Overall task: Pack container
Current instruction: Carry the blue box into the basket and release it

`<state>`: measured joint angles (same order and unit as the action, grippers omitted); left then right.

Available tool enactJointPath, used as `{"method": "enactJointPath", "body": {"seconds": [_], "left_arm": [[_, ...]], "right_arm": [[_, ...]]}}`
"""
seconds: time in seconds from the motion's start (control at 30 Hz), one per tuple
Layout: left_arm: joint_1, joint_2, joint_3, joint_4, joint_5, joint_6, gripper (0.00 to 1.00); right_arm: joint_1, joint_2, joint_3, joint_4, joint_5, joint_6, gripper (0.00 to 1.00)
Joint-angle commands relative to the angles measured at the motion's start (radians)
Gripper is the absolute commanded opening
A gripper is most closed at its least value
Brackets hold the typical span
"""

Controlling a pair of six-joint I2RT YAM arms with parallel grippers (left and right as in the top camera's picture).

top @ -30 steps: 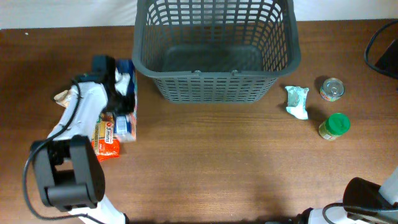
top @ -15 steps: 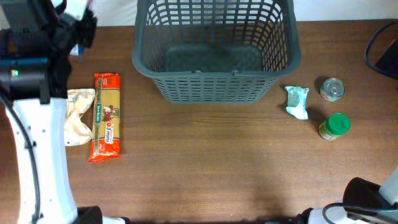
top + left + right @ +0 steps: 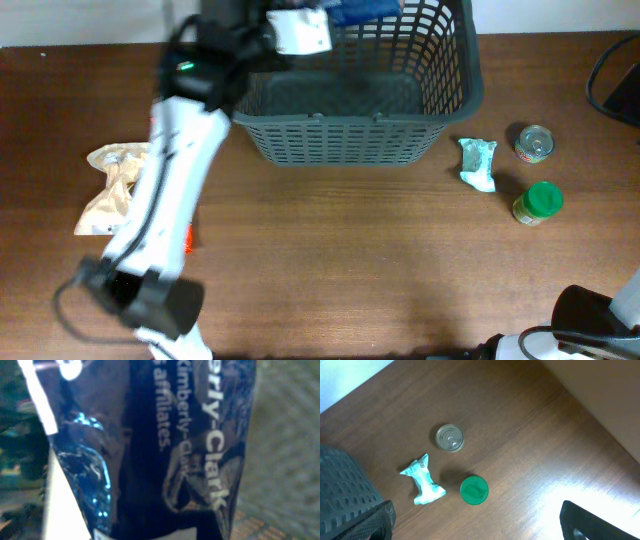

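Your left gripper point(image 3: 330, 18) clamps a blue pack point(image 3: 165, 450) above the container point(image 3: 345, 140), upper centre of the overhead frame. Nothing lies inside it yet. Your right gripper point(image 3: 477, 520) gapes wide. Unpacked: beige bag point(image 3: 112, 185), crumpled packet point(image 3: 478, 162), tin point(image 3: 534, 142), green-lidded jar point(image 3: 541, 200).

The basket point(image 3: 345, 90) is sitting at the far middle of the table point(image 3: 350, 270). The left arm point(image 3: 175, 170) is slanting from the near left edge up to the basket's far left corner, holding a soft pack point(image 3: 365, 10) over the basket's far side. Left of the arm, a bag point(image 3: 112, 185) is lying on the table. A long packet point(image 3: 188, 237) is lying just to the bag's right, mostly hidden beneath the arm. Right of the basket, a wrapper point(image 3: 477, 162) is lying nearest its wall. A tin point(image 3: 533, 143) is standing further right, and a jar point(image 3: 540, 202) is standing just in front of the tin, apart from both.
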<state>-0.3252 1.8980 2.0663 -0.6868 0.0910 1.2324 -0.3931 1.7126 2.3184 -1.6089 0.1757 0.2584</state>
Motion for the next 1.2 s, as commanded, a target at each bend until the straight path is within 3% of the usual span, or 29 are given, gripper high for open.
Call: {"method": "enactJointPath", "body": {"seconds": [0.0, 0.4, 0.53, 0.63, 0.73, 0.97, 1.17], "left_arm": [[-0.039, 0.081, 0.000, 0.033, -0.046, 0.086, 0.02], [-0.068, 0.344, 0.000, 0.084, -0.064, 0.060, 0.02], [-0.068, 0.380, 0.000, 0.128, -0.090, 0.029, 0.21], [-0.067, 0.390, 0.000, 0.166, -0.095, 0.009, 0.30], [-0.068, 0.388, 0.003, 0.209, -0.119, -0.021, 0.46], [-0.076, 0.325, 0.198, 0.206, -0.308, -0.437, 0.98], [-0.076, 0.230, 0.478, -0.032, -0.404, -0.488, 0.98]], "right_arm": [[-0.006, 0.002, -0.005, 0.000, 0.016, 0.009, 0.99], [-0.006, 0.002, -0.005, 0.000, 0.016, 0.010, 0.99], [-0.006, 0.002, -0.005, 0.000, 0.016, 0.010, 0.99], [-0.006, 0.002, -0.005, 0.000, 0.016, 0.010, 0.99], [-0.006, 0.002, -0.005, 0.000, 0.016, 0.010, 0.99], [-0.006, 0.002, -0.005, 0.000, 0.016, 0.010, 0.99], [-0.006, 0.002, -0.005, 0.000, 0.016, 0.009, 0.99]]}}
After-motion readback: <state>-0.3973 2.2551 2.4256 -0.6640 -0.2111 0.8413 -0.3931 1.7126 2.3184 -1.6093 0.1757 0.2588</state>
